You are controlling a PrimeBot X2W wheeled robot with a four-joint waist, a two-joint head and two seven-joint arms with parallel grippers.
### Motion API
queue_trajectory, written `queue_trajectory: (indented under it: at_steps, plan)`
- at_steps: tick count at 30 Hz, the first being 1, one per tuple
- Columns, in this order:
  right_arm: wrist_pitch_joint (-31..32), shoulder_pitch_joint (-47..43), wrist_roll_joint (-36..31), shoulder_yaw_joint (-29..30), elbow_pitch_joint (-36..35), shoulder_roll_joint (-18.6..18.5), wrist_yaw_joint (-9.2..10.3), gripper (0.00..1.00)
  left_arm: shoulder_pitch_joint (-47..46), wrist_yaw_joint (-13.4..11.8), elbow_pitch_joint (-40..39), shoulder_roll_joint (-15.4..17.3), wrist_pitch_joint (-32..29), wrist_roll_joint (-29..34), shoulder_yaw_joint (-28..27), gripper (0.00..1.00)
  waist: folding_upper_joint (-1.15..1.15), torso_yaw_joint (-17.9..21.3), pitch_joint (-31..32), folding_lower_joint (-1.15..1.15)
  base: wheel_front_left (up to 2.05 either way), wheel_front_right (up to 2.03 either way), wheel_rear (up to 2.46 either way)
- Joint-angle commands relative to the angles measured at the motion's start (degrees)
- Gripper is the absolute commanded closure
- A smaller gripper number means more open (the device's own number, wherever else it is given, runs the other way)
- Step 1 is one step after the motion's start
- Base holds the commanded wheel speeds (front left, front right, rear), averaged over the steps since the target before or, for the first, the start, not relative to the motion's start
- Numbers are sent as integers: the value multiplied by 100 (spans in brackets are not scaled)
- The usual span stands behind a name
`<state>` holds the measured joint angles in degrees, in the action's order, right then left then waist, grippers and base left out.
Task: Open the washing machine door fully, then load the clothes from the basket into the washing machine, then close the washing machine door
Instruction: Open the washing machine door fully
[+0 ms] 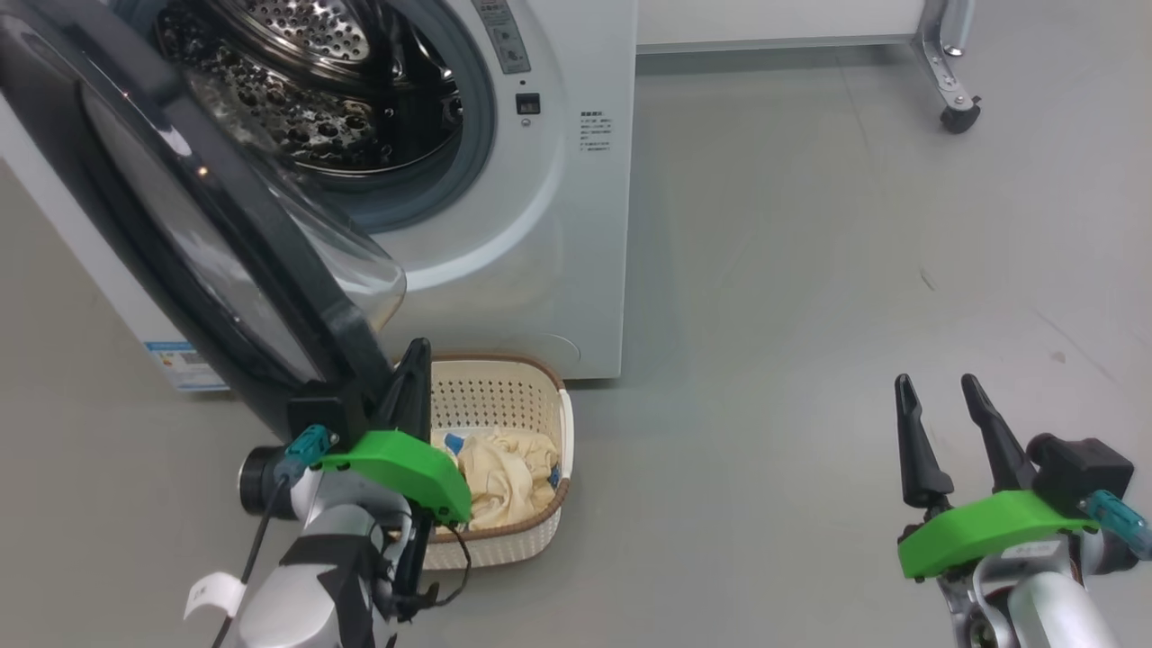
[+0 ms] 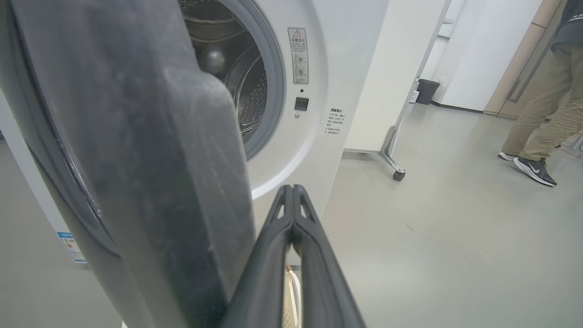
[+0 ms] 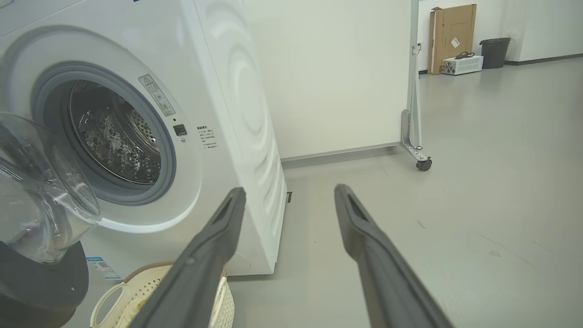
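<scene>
Washing machine door (image 1: 207, 234), just left of our clenched, empty left tool (image 1: 414, 355), could slip off it and swing back; our right tool (image 1: 936, 385) hangs released.

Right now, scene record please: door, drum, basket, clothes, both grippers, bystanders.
door: washing machine door open, swung out from the opening
drum: drum has no clothes in the part visible
basket: basket on floor, in front of washing machine
clothes: clothes in basket, pale yellow, with blue piece
left gripper: left gripper shut, empty, beside door's edge; contact unclear
right gripper: right gripper open, empty, over floor
bystander: person's legs far off
</scene>
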<state>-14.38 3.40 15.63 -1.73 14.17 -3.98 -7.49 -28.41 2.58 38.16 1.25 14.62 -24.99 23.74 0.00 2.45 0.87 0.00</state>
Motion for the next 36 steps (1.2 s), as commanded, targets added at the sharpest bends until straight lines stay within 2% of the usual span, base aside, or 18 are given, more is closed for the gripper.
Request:
queue_trajectory:
  at_steps: [1,9,23,36]
  plan:
    - [-62,186,-16,-97,-172,-24,0,0,-202,-7,-85,163,38,-64,-219,100,0,-94,26,0,0,0,0]
    - [-62,153,7,-131,-173,10,0,0,-127,0,0,163,38,-67,-184,100,0,-447,77,0,0,0,0]
    - [-62,115,18,-136,-150,58,0,0,-66,20,74,163,38,-54,-129,100,0,-1407,113,0,0,0,0]
    - [-62,91,21,-200,-105,80,0,0,189,-69,-195,298,38,-38,-598,100,0,-1928,122,0,0,0,0]
